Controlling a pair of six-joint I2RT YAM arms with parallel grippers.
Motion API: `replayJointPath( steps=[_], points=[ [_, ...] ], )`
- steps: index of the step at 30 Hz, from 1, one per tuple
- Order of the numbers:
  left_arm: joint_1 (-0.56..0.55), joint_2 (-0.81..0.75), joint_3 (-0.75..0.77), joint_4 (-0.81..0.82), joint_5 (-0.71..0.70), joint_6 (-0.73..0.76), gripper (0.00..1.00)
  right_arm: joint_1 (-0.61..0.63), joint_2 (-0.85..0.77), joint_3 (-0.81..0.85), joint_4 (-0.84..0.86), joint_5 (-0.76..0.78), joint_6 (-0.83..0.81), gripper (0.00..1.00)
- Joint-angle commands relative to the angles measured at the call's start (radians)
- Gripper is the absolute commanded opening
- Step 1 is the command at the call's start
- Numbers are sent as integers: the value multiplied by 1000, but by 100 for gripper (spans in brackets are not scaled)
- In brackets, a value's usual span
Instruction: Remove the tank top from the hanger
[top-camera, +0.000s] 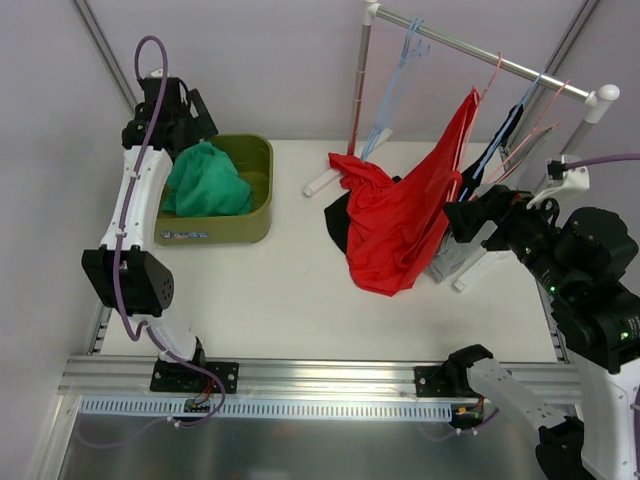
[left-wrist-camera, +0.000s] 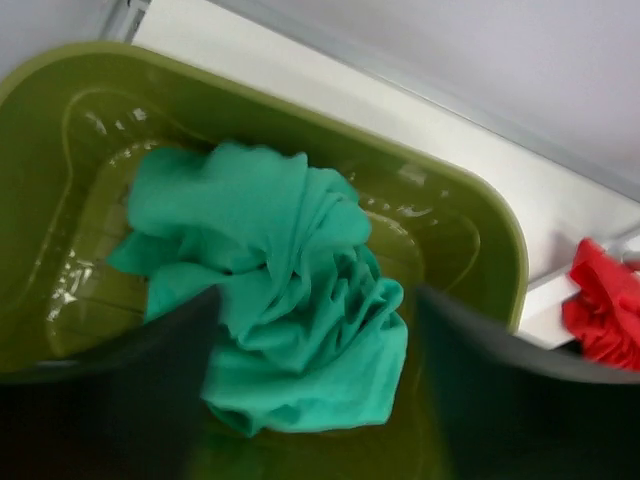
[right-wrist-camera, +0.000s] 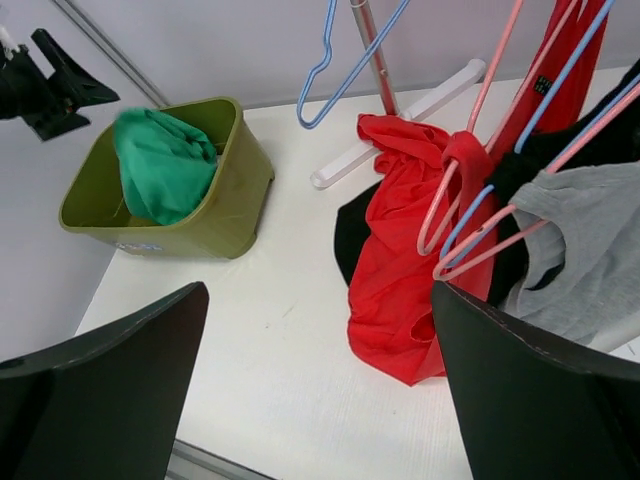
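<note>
Where my right claw (right-wrist-camera: 320, 400) hangs with its fingers (right-wrist-camera: 100, 390) spread wide and nothing between them, the red tank top (right-wrist-camera: 400, 270) is straight ahead, a little toward my right finger. Its strap is looped over a pink hanger (right-wrist-camera: 505, 45) on the rail (top-camera: 480, 50) above the claw. The rest of it sags down onto the table (top-camera: 280, 290), bunched in a heap at the far end. Seen from above, the claw sits just beside the cloth's near right edge; I cannot tell whether it touches.

A black garment (right-wrist-camera: 350, 235) lies under the red one, poking out toward my left finger. A gray shirt (right-wrist-camera: 590, 250) hangs from the hangers beside my right finger, and a blue hanger (right-wrist-camera: 330, 60) dangles farther ahead.

Well off to the left, my left claw (left-wrist-camera: 315, 400) hovers over a green tub (left-wrist-camera: 480, 220), fingers apart and gripping nothing. A crumpled teal cloth (left-wrist-camera: 280, 300) lies in the tub directly below it.
</note>
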Motion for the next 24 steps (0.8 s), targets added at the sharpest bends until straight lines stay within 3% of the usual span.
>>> replayJointPath(
  steps=[1, 5, 8, 12, 14, 18, 24],
  points=[
    [10, -151, -118, -4, 42, -13, 96, -2, 72, 89, 48, 37, -13, 99],
    [-21, -361, -204, -55, 140, -37, 99, -2, 298, 318, -161, 280, -40, 100],
    [-113, -518, -290, -53, 111, -3, 99, -4, 427, 405, -181, 334, -60, 98],
    [-151, -639, -408, -60, 132, 40, 99, -7, 567, 519, -166, 375, -95, 77],
    [-153, -701, -485, -69, 134, 57, 99, -15, 629, 570, -166, 464, -131, 73],
    [-151, -768, -594, -96, 161, 68, 99, -39, 709, 622, -148, 471, -138, 67],
    [-153, -794, -623, -133, 221, 74, 99, -68, 789, 593, -134, 515, -80, 46]
  ],
)
